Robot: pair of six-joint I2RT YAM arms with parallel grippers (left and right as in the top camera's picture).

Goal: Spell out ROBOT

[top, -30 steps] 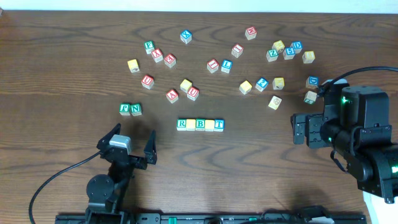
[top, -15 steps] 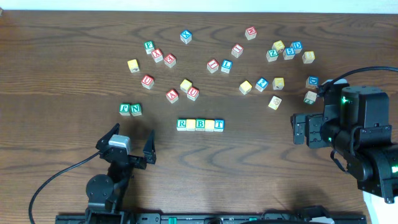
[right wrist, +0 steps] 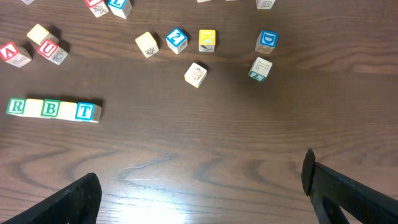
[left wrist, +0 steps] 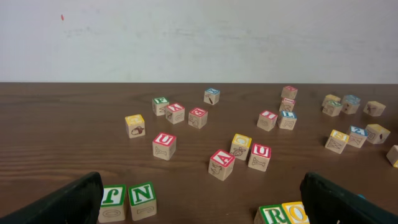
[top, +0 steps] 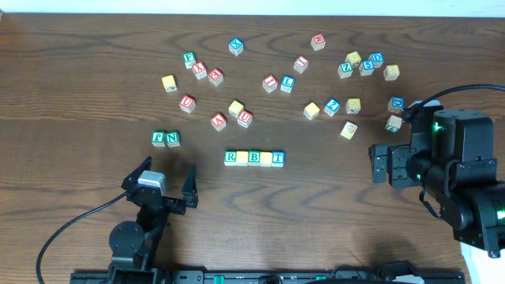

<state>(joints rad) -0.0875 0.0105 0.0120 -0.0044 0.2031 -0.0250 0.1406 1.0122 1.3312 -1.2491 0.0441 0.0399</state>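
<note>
The dark brown wood-grain table (top: 71,197) carries a touching row of five small wooden alphabet cubes (top: 254,158) at centre, two green-lettered cubes (top: 166,139) at its nine o'clock, and loose lettered cubes (top: 270,83) scattered toward twelve.

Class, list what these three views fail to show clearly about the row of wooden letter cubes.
- Overhead: top faces of the two yellow-faced wooden cubes in the row are too small to read.
- Left wrist: row cut off by the bottom edge and a dark finger; only the green-lettered R cube and its yellow neighbour show.
</note>
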